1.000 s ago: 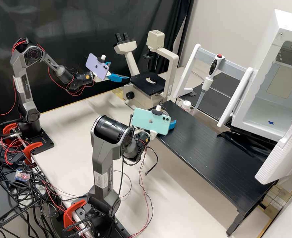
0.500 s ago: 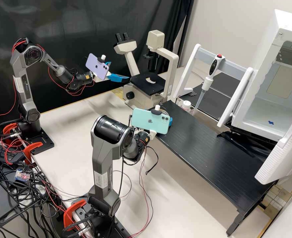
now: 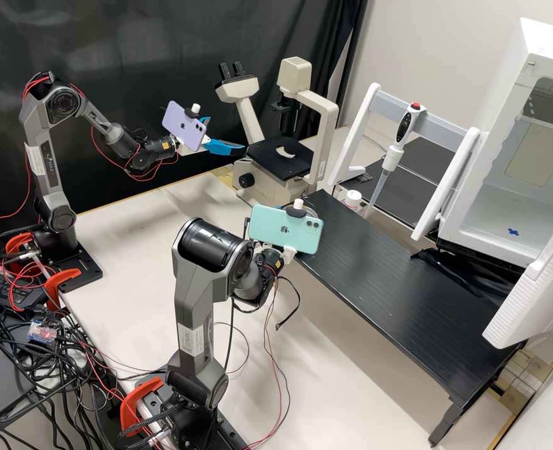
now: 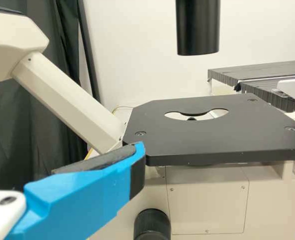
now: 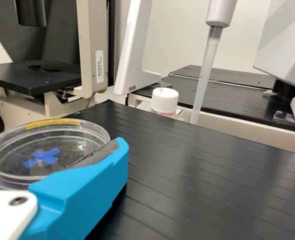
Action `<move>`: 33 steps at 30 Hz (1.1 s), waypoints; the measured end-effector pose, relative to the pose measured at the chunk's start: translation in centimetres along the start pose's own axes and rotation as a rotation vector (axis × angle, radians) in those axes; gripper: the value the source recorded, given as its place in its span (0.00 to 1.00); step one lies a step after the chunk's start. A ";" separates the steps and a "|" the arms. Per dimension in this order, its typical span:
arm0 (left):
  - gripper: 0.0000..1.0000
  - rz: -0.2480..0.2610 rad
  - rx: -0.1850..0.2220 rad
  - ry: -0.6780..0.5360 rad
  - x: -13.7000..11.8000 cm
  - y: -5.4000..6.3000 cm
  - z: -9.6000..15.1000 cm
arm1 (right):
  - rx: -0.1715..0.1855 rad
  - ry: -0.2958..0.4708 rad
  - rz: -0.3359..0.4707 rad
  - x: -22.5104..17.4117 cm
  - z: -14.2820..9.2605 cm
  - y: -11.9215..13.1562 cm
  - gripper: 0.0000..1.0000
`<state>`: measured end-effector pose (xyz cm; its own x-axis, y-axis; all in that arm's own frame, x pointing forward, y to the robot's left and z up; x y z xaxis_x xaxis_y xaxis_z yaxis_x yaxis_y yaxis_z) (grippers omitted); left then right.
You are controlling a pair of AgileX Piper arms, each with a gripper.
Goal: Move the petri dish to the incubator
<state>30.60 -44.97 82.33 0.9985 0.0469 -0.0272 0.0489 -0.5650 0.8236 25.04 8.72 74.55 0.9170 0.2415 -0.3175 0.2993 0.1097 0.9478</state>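
Observation:
The high view has my right gripper point(image 3: 288, 253) over the left end of the black bench shelf, its fingers behind the mint phone. In the right wrist view my right gripper point(image 5: 56, 138) is shut on the round clear petri dish point(image 5: 57, 150), a blue cross showing through it and a yellow strip on it. My left gripper point(image 3: 226, 134) stands open beside the microscope, nothing between its fingers; in the left wrist view one blue finger of my left gripper point(image 4: 87, 192) shows near the stage. The white incubator point(image 3: 464, 234) stands at the right, door open, a blue cross on its floor.
The microscope point(image 3: 251, 178) stands behind the black shelf point(image 3: 383, 281). A pipette point(image 3: 396, 140) hangs on a white stand point(image 3: 359, 128) towards the incubator, with a white-capped bottle point(image 3: 352, 198) beside it. The incubator door point(image 3: 536, 281) juts out over the shelf's far right end.
The right gripper's blue finger, which stuck out right of the mint phone, has drawn in behind it. The phone has shifted slightly left. The left arm has kept still.

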 end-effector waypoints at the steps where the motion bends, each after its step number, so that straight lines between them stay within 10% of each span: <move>1: 1.00 0.000 0.000 0.000 0.0 0.0 0.0 | 0.000 0.000 0.000 0.0 0.0 0.0 0.00; 15: 1.00 0.000 0.000 0.000 0.0 0.0 0.0 | 0.015 -0.085 0.065 -1.0 1.8 2.9 0.00; 33: 1.00 0.000 0.000 0.000 0.0 0.0 0.0 | 0.013 -0.333 0.455 -2.5 11.1 16.2 0.00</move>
<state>30.60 -44.97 82.33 0.9985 0.0469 -0.0272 0.0489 -0.5650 0.8236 30.48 -0.82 91.00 0.9875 -0.0557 0.1472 -0.1443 0.0532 0.9881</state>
